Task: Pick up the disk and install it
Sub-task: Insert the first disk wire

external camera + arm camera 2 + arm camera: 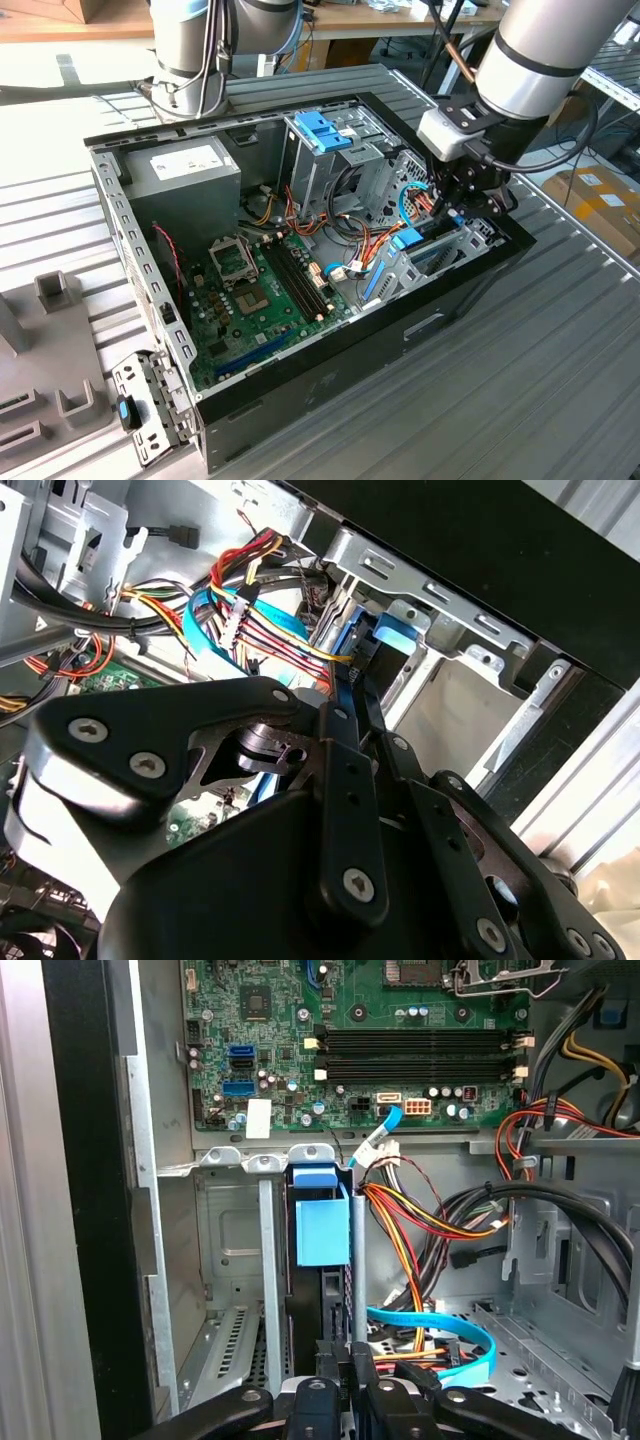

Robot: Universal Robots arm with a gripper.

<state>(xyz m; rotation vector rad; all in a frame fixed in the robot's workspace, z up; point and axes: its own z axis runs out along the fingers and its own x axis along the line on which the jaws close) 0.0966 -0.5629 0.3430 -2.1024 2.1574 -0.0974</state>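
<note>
Holding: gripper point(340, 1365) closed on the disk point(322, 1225), fingers pinching its dark rear edge
Disk: standing on edge in the drive cage point(440, 255), long axis running into the slot
Arm: reaching down into the open computer case point(130, 215)
Labels: white sticker on the power supply point(185, 165), print unreadable

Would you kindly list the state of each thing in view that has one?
Case: lying on its side, side panel off, inside exposed.
Disk: standing on edge in the metal bay, blue rail end showing.
Gripper: down inside the case at the disk, fingers close together.
Blue-handled cage: seated at the far side of the case.
Memory slots: empty.
</note>
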